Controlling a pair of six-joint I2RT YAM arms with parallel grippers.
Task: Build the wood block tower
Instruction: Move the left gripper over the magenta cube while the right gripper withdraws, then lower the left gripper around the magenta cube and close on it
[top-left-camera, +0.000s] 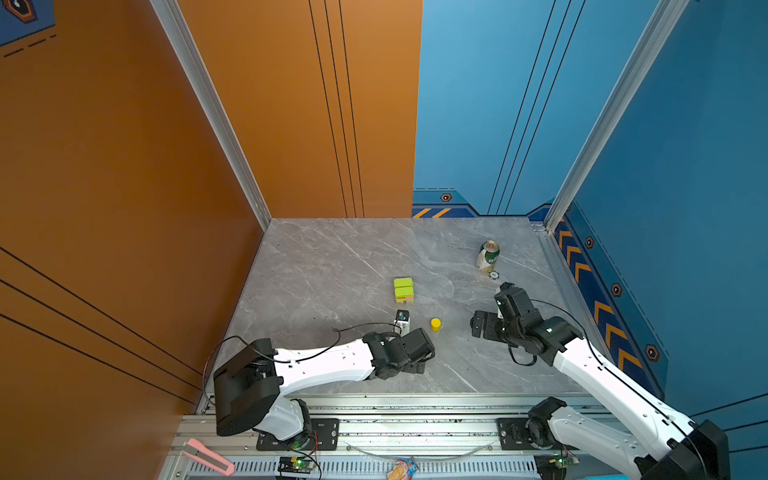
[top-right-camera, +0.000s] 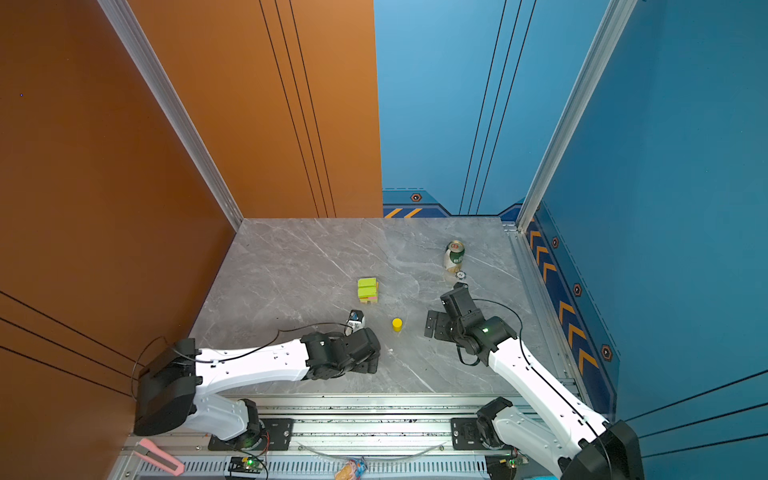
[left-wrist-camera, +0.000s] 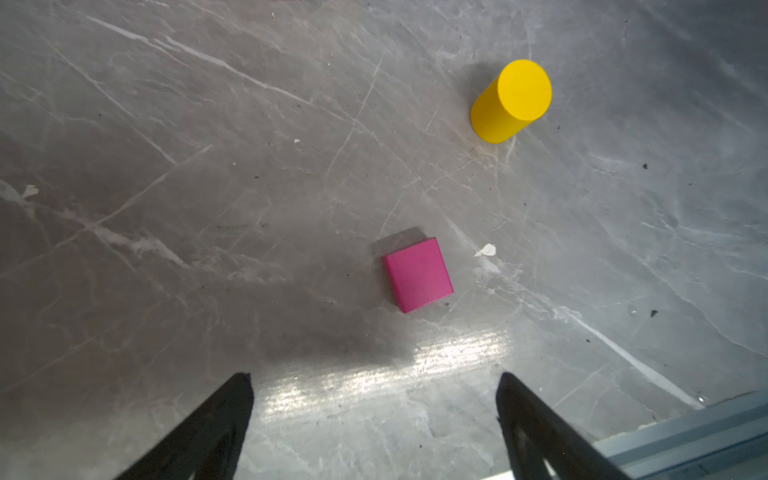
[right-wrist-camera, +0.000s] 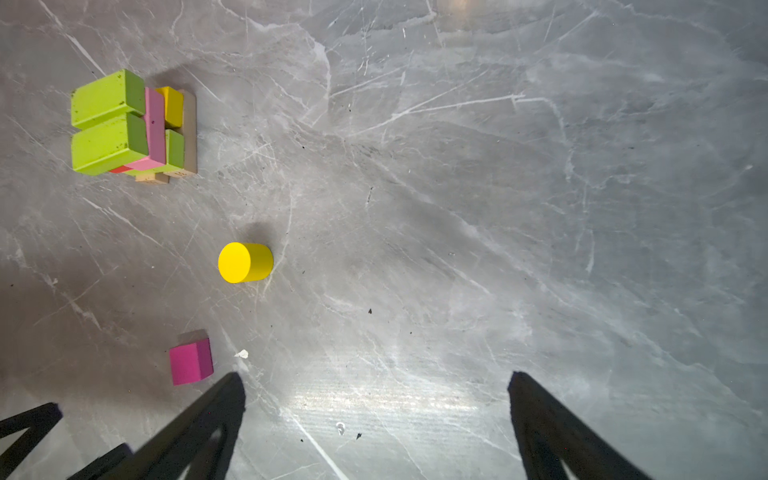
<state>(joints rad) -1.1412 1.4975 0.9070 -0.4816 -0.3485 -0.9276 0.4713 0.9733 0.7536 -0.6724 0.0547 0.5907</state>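
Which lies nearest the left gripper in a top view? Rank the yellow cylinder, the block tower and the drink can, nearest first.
Measured from the left gripper, as a top view shows it:
1. the yellow cylinder, standing just beyond the gripper, slightly to the right.
2. the tower, farther back, near mid-table.
3. the drink can, far back on the right.

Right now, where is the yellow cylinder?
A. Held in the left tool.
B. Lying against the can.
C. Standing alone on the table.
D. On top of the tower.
C: the yellow cylinder stands upright on the bare table, apart from the tower.
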